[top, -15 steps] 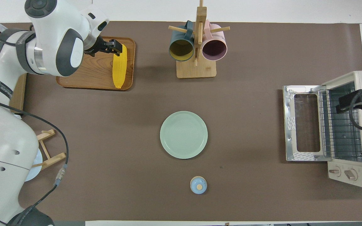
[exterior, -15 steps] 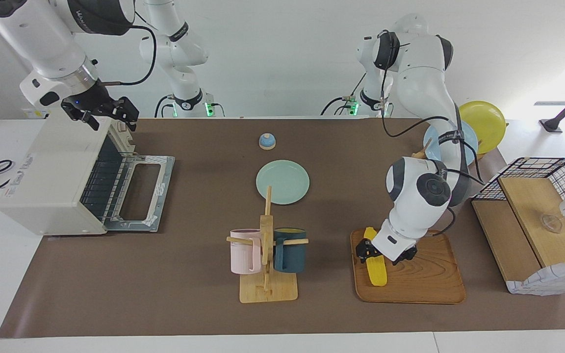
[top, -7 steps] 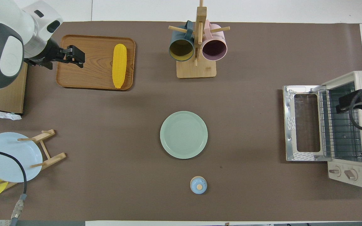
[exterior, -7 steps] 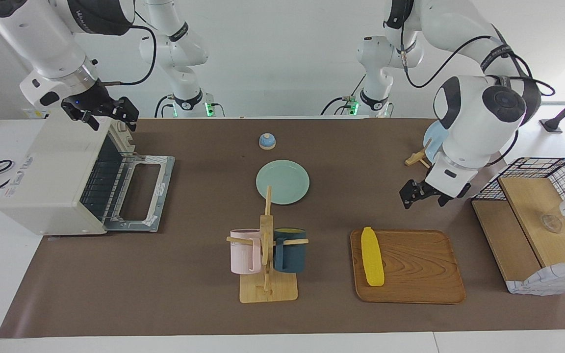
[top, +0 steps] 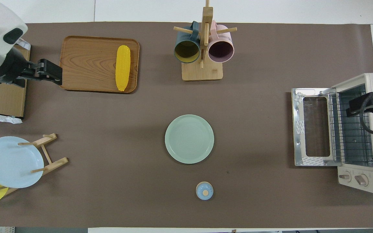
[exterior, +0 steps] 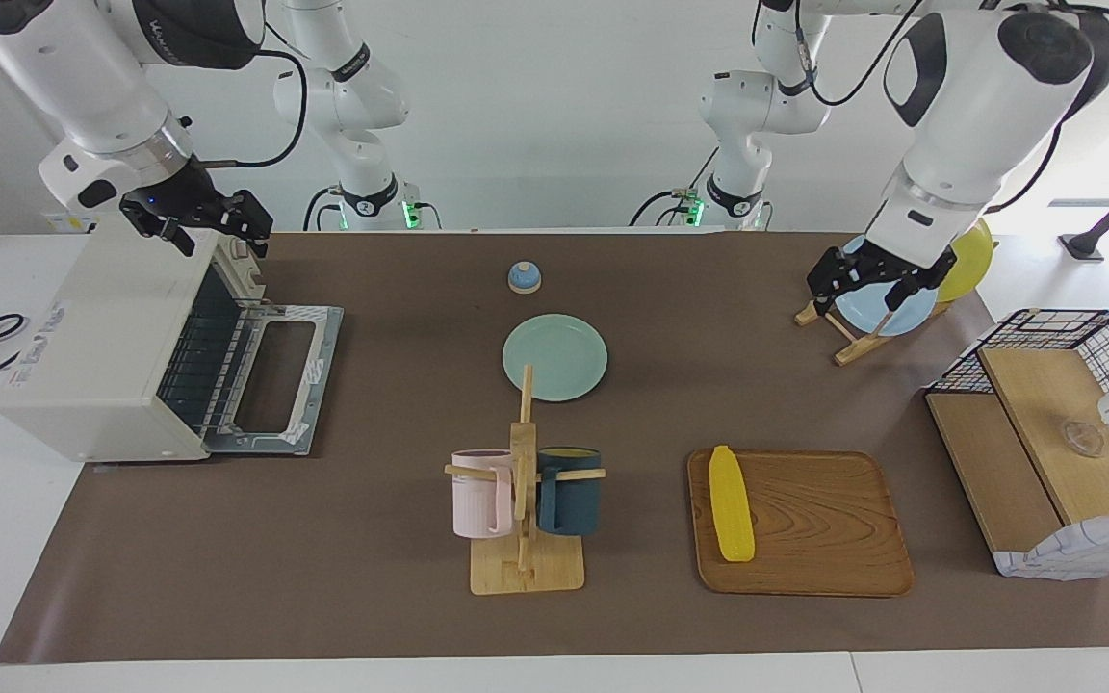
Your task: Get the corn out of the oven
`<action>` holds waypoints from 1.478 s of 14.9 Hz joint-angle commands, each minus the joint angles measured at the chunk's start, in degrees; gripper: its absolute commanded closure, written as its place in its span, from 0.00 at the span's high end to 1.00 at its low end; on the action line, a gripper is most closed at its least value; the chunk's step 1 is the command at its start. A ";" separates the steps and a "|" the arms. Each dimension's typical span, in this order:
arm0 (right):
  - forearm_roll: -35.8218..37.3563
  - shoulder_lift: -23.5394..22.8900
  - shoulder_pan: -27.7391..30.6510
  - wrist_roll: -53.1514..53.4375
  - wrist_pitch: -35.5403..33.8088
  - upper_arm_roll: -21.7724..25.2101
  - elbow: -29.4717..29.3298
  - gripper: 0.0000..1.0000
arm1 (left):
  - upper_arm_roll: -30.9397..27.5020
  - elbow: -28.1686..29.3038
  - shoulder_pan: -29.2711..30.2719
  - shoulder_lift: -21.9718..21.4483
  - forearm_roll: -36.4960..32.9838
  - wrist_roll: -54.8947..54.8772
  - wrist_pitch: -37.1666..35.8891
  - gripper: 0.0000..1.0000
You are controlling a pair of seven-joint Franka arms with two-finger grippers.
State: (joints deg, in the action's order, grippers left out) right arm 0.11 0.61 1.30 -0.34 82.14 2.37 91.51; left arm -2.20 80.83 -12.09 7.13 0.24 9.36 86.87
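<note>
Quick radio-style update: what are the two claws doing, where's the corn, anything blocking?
Left gripper open, raised near the wooden tray. Right gripper open above the oven. Corn on wooden tray, oven door down. Nothing blocking.

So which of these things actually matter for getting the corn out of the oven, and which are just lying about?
Job:
- yellow corn cob, lying on wooden tray
- off-white toaster oven, door open

Lying about:
- green plate
- pink and blue mugs on wooden stand
- small blue bell
- plate rack

Yellow corn (exterior: pixel 732 503) on tray; oven (exterior: pixel 121 348) door open.
</note>
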 commanded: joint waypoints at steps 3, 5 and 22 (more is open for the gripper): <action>-0.29 0.71 1.25 -1.07 0.13 -0.79 0.69 1.00 | 7.37 10.28 8.65 -11.15 -1.12 -0.39 -2.59 1.00; -0.29 0.71 1.25 -1.07 0.22 -0.79 0.69 1.00 | 7.64 15.73 8.48 -14.50 -1.12 0.39 -2.59 1.00; -0.29 0.71 1.25 -1.07 0.22 -0.79 0.69 1.00 | 7.03 10.57 7.16 -8.98 -0.31 0.14 -0.92 1.00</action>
State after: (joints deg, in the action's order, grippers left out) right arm 0.11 0.61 1.30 -0.34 82.14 2.37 91.51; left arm 4.76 91.85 -4.46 -1.74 2.39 9.49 87.35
